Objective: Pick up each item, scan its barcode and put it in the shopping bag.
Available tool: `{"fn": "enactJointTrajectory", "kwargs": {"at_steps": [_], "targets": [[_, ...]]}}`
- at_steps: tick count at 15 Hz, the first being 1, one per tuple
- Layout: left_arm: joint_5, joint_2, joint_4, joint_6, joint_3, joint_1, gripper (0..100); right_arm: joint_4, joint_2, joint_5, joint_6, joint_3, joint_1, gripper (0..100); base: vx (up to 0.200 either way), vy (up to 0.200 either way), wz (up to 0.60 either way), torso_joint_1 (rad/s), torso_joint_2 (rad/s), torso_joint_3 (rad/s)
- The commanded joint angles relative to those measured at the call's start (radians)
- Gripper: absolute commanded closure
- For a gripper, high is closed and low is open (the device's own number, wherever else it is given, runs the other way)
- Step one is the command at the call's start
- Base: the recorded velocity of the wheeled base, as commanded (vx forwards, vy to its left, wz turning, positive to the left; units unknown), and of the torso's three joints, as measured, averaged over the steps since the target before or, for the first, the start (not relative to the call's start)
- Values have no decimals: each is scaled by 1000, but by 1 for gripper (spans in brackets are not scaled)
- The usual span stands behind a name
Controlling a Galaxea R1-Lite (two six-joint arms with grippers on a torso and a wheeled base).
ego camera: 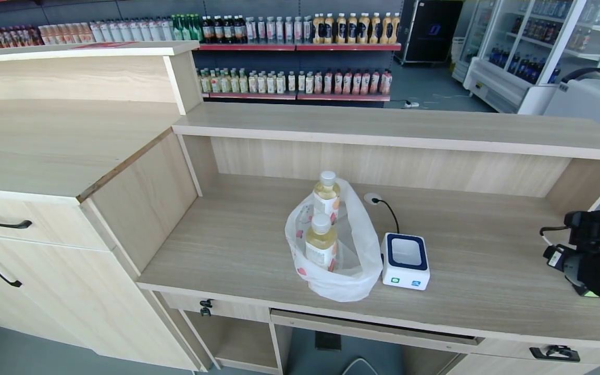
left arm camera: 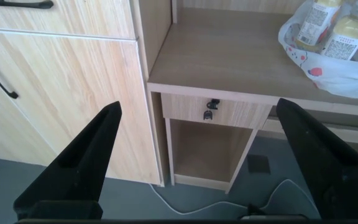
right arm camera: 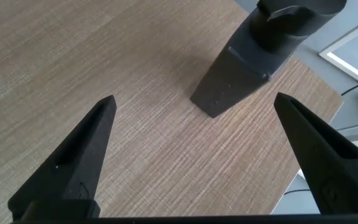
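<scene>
I see my left hand and right hand released, a bag of bottles just left of the scanner on the worktop, drink shelves far behind.

Red-spotted white bag, 2 pale-yellow bottles

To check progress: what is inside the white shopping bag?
The shopping bag holds two upright capped bottles, the near bottle and the far bottle. Its plastic covers their bases; anything beneath cannot be seen.
</scene>
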Motion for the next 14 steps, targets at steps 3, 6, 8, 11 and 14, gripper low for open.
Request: {"fn": "enactJointTrajectory", "kwargs": {"at_steps": [3,6,8,11,14], "targets": [[0,0,0,0,0,0,0,-8,49,-2,-27,-34,8,0,0,0,0,0,0,0],[0,0,0,0,0,0,0,-8,79,-3,-45,-81,19,0,0,0,0,0,0,0],[0,0,0,0,0,0,0,-8,95,-3,-61,-98,19,0,0,0,0,0,0,0],[0,0,-2,0,0,0,0,-8,78,-19,-87,-83,19,0,0,0,0,0,0,0],[0,0,0,0,0,0,0,-5,-20,-45,-173,32,19,0,0,0,0,0,0,0]]}}
